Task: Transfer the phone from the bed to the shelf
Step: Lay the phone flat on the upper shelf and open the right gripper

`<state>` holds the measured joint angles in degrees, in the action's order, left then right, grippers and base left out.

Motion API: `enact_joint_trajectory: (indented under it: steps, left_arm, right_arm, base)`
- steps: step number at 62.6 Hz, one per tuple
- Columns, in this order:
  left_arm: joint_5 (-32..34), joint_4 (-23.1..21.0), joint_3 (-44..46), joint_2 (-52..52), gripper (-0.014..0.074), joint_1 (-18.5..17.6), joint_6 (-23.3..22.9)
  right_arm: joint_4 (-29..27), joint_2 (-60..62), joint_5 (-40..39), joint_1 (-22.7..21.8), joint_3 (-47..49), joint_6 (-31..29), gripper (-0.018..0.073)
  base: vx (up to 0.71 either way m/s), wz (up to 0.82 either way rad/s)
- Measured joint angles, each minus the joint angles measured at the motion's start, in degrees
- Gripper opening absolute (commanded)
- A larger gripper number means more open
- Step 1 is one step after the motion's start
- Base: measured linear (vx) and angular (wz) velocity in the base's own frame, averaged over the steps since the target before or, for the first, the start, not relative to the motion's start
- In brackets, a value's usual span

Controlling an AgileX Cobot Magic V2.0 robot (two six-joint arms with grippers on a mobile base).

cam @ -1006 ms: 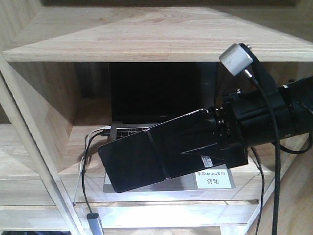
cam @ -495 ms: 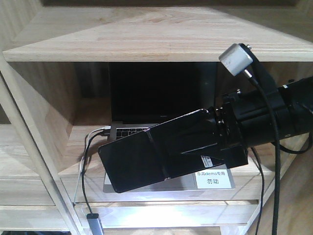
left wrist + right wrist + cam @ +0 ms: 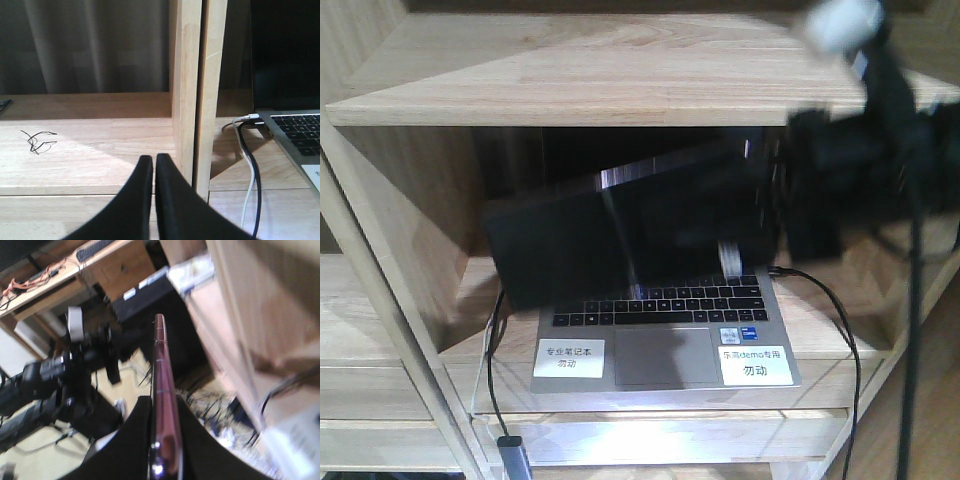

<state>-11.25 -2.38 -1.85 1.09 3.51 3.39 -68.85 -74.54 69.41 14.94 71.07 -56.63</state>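
The phone point(image 3: 620, 235), a glossy black slab with a crease across it, hangs blurred in front of the laptop's screen inside the middle compartment of the pale wood shelf point(image 3: 620, 85). My right gripper point(image 3: 775, 215) is shut on its right end. In the right wrist view the phone point(image 3: 161, 370) shows edge-on, pinkish, with black fingers point(image 3: 130, 440) pressed on both sides of it. My left gripper point(image 3: 154, 159) is shut on nothing, low beside a shelf upright point(image 3: 192, 90). The bed is out of view.
An open grey laptop point(image 3: 665, 325) with two white labels lies on the compartment floor, under the phone. Black and white cables point(image 3: 248, 170) run from its left side over the shelf edge. A small wire scrap point(image 3: 36, 141) lies on the left board.
My right gripper has risen with the phone. The phone has swung up and to the left, uncovering the laptop's keyboard and trackpad.
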Motion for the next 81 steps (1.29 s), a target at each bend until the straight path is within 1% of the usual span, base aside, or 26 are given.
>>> enact_joint_trajectory:
  steps: [11,21,30,48,56,63,70,81]
  left_arm:
    - [0.00,0.00,0.00,0.00,0.0001,0.00,0.00]
    - [0.00,0.00,0.00,0.00,0.0001,0.00,0.00]
    - [0.00,0.00,0.00,0.00,0.0001,0.00,0.00]
    - [0.00,0.00,0.00,0.00,0.0001,0.00,0.00]
    - [0.00,0.00,0.00,0.00,0.0001,0.00,0.00]
    - [0.00,0.00,0.00,0.00,0.0001,0.00,0.00]
    - [0.00,0.00,0.00,0.00,0.0001,0.00,0.00]
    - [0.00,0.00,0.00,0.00,0.0001,0.00,0.00]
  right_arm:
    - [-0.34,-0.49,-4.78,0.00,8.76,0.85,-0.0002]
    - [-1.19,-4.39,-7.73,0.00,18.35,0.87,-0.0002]
    - [-1.89,-10.63,-8.73,0.00,27.08,1.18,-0.0002]
    - [-6.44,-24.48,-11.68,0.02,43.76,2.33,-0.0002]
    - [-6.65,-29.79,-14.12,1.37,49.27,3.43,-0.0002]
    - [-6.65,-33.29,-16.99,3.51,51.84,3.56,-0.0002]
    - [-6.65,-35.82,-18.63,5.23,52.36,3.56,-0.0002]
    - [-4.93,-38.74,-20.03,5.53,52.43,3.60,-0.0002]
  base:
    - [0.00,0.00]
    - [0.00,0.00]
    - [0.00,0.00]
    - [0.00,0.00]
    - [0.00,0.00]
    - [0.00,0.00]
    - [0.00,0.00]
    - [0.00,0.00]
